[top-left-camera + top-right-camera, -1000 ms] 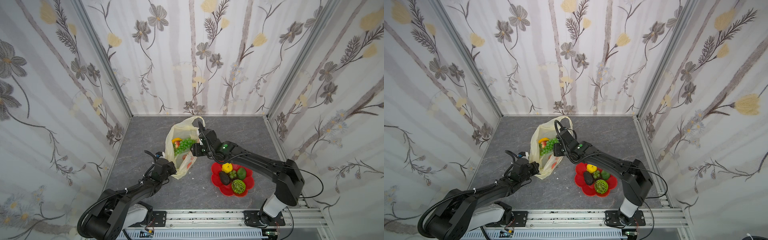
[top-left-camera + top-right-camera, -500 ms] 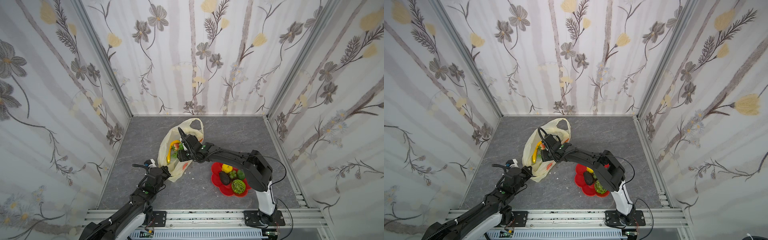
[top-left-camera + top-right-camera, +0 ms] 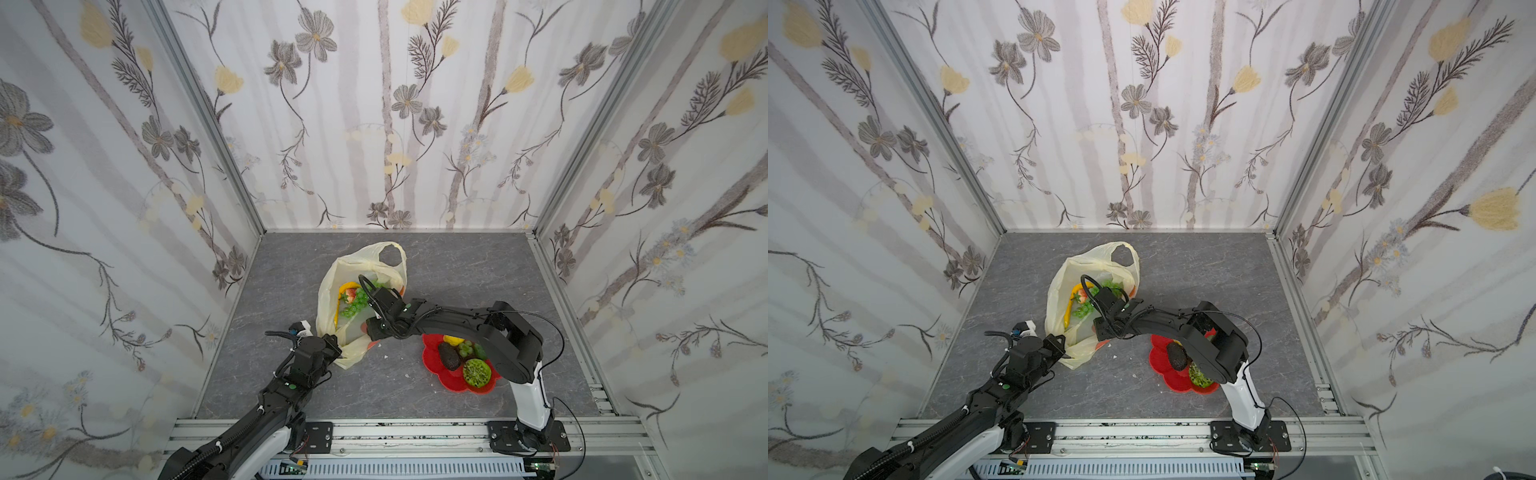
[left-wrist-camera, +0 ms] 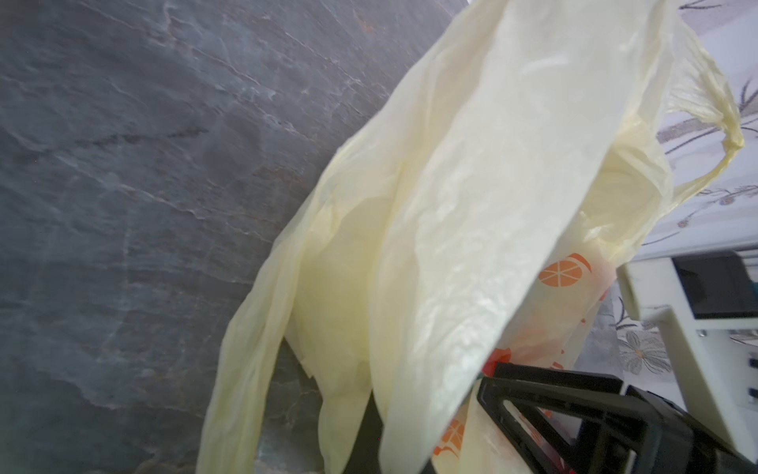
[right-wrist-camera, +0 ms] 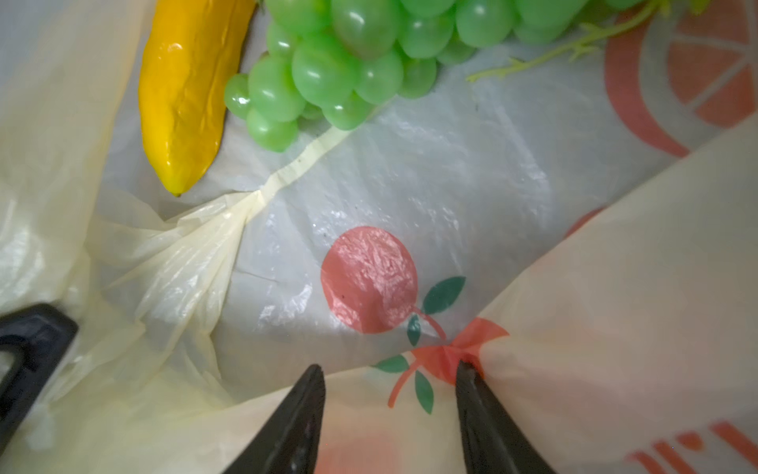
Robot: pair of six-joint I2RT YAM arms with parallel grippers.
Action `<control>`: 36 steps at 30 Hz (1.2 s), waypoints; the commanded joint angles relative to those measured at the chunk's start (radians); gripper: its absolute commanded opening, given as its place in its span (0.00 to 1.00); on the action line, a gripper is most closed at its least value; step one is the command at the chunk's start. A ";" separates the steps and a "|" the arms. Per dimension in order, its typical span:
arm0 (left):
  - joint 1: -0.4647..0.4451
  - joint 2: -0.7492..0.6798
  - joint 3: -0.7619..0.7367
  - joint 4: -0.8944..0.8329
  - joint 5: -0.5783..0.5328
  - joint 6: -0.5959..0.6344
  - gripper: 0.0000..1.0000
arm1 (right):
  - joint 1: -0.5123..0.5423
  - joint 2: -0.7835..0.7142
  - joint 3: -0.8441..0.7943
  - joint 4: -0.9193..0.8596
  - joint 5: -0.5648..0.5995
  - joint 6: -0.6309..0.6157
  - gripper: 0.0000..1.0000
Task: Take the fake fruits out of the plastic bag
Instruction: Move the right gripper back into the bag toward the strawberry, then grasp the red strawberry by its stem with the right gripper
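Plastic bag (image 3: 327,299) — apparently pinched in left gripper (image 3: 336,352); right gripper (image 5: 393,371) straddles its rim, jaws parted.

Colleague: What do the 2 arms look like on your screens?

Operator: My left arm (image 3: 282,399) and right arm (image 3: 457,320) are matt black, each with 1 green dot (image 3: 408,306) on top and a white lowest link (image 3: 530,399).

Colleague: Cabling?

Operator: I see a ribbed black conduit (image 3: 199,455) with white ties on the left, and a thin black cable loop (image 3: 360,286) on the right. The right gripper (image 5: 389,369) has 2 black, pointed fingers (image 5: 295,410). Black base plates (image 3: 498,432) show screws.
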 commanded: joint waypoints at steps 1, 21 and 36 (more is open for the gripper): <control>-0.026 -0.017 0.009 0.039 0.030 0.018 0.00 | -0.003 -0.029 -0.021 0.059 0.054 0.019 0.53; -0.129 -0.096 -0.077 0.076 -0.010 -0.115 0.00 | 0.053 -0.046 0.119 0.138 0.044 0.172 0.41; -0.132 -0.180 -0.112 0.070 -0.022 -0.127 0.00 | 0.036 0.164 0.333 0.124 0.030 0.216 0.38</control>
